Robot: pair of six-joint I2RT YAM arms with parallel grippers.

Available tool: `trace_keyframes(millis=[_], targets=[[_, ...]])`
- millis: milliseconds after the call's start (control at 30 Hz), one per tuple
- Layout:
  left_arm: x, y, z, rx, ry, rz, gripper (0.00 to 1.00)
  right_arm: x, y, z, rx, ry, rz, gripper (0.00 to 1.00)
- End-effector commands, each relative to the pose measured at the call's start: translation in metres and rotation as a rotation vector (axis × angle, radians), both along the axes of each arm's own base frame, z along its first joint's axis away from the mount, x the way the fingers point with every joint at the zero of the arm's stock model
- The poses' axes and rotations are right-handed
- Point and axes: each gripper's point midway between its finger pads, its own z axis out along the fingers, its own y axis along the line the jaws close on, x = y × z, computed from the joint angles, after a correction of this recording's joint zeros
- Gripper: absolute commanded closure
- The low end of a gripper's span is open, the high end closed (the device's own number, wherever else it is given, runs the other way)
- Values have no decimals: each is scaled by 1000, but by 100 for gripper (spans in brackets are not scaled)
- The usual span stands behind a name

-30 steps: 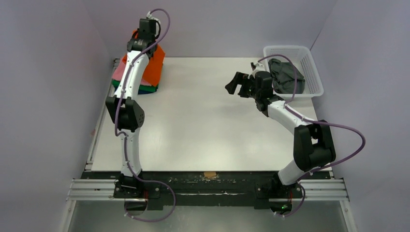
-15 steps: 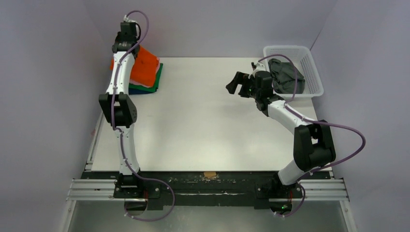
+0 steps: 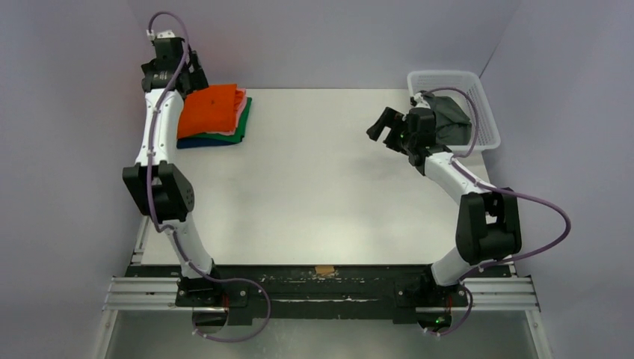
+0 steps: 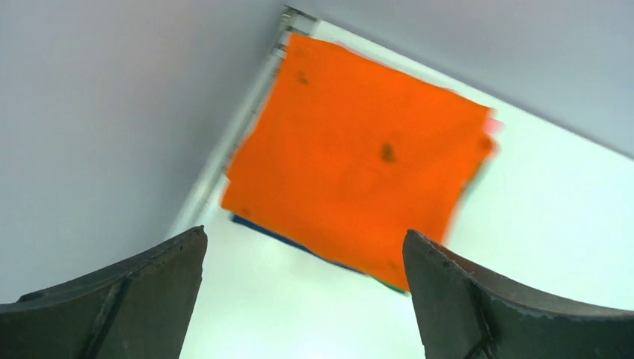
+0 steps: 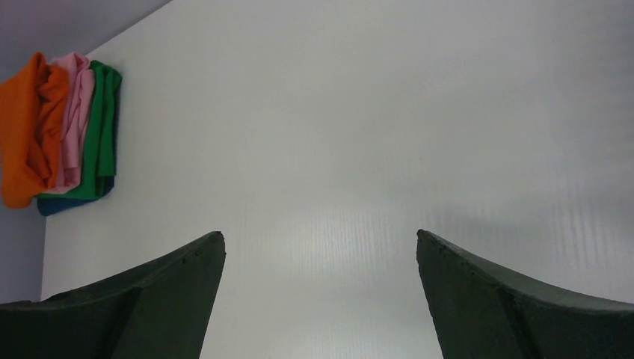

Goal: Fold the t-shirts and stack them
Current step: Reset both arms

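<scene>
A folded bright orange t-shirt [image 3: 213, 110] lies flat on top of a stack at the table's far left. Pink [image 3: 241, 105], green [image 3: 238, 133] and navy [image 3: 196, 142] shirts show as edges under it. My left gripper [image 3: 194, 78] hovers by the stack's far left corner, open and empty. In the left wrist view its jaws [image 4: 305, 232] stand wide apart above the orange shirt [image 4: 359, 157]. My right gripper [image 3: 383, 127] hangs open over bare table left of the basket, nothing between its fingers [image 5: 320, 232]. The stack [image 5: 60, 134] shows far off in the right wrist view.
A white lattice basket [image 3: 447, 75] stands at the far right corner with a crumpled dark grey t-shirt [image 3: 454, 120] inside; the right wrist partly covers it. Grey walls close in on the left, back and right. A metal rail [image 3: 321, 293] runs along the near edge.
The left gripper opened and let go of the orange shirt, which now lies flat on the stack. The left arm swung left. The right gripper shifted slightly right, toward the basket.
</scene>
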Motion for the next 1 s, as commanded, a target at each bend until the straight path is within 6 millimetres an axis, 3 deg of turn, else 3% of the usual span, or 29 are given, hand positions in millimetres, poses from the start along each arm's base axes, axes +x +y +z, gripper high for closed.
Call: trace_keyframes(millis=[0, 67, 133, 167, 200, 333, 467, 567, 700, 967], targets=[[-29, -66, 49, -283, -209, -125, 0, -11, 4, 35, 37, -59, 14, 1], [-52, -94, 51, -347, -247, -183, 0, -18, -2, 38, 17, -72, -8, 1], [-78, -120, 23, -395, -220, -211, 0, -25, -11, 41, -1, -88, -41, 1], [-90, -138, 28, -407, -239, -245, 0, -30, -15, 41, -10, -94, -56, 1], [-106, -154, 5, -418, -201, -272, 0, -35, -19, 40, -22, -99, -70, 1], [-164, -199, -38, -456, -147, -367, 0, -53, -46, 40, -96, -120, -173, 1], [-221, -190, -94, -442, -51, -308, 0, -74, -55, 48, -103, -164, -198, 1], [-248, -179, -114, -422, -17, -276, 0, -88, -60, 52, -91, -232, -216, 1], [-265, -160, -107, -350, -53, -247, 0, -101, -69, 59, -107, -270, -245, 1], [-279, -156, -93, -346, -171, -277, 0, -102, -78, 63, -179, -332, -248, 1]])
